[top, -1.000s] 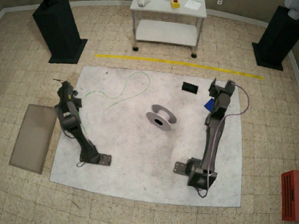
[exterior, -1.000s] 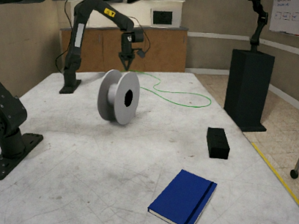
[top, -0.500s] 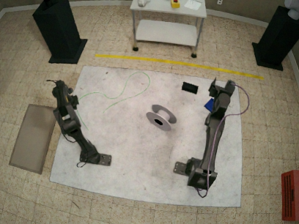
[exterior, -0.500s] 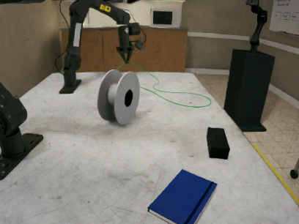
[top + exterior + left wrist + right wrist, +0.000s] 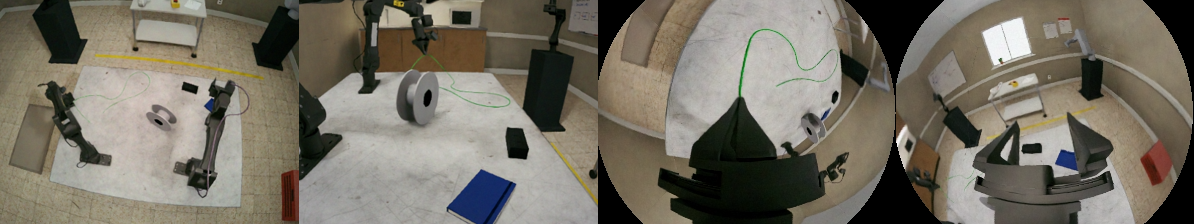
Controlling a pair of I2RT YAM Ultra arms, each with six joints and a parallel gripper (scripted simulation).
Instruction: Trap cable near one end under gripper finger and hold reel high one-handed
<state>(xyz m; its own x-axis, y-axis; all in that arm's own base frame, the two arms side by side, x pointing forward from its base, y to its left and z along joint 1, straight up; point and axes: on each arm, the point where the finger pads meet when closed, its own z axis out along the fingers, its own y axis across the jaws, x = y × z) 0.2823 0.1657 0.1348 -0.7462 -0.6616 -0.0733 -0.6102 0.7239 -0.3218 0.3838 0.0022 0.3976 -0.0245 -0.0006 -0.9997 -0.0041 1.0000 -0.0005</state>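
The grey reel [image 5: 161,118] [image 5: 418,96] [image 5: 812,124] stands on its flange rims in the middle of the white mat [image 5: 128,172], and nothing touches it. The thin green cable [image 5: 126,85] [image 5: 475,92] [image 5: 747,50] lies in loops at the mat's back left. My left gripper [image 5: 70,99] [image 5: 423,51] [image 5: 740,100] is shut on the cable and holds part of it up off the mat, with two strands hanging down from the fingertips. My right gripper [image 5: 213,85] [image 5: 1041,120] is open and empty, high at the right, far from the reel.
A black block [image 5: 190,87] [image 5: 517,143] [image 5: 1032,147] and a blue notebook [image 5: 209,104] [image 5: 482,198] [image 5: 1066,159] lie on the mat near the right arm. Black pedestals [image 5: 60,27] [image 5: 275,36], a white cart [image 5: 166,22] and a red crate [image 5: 290,195] stand off the mat.
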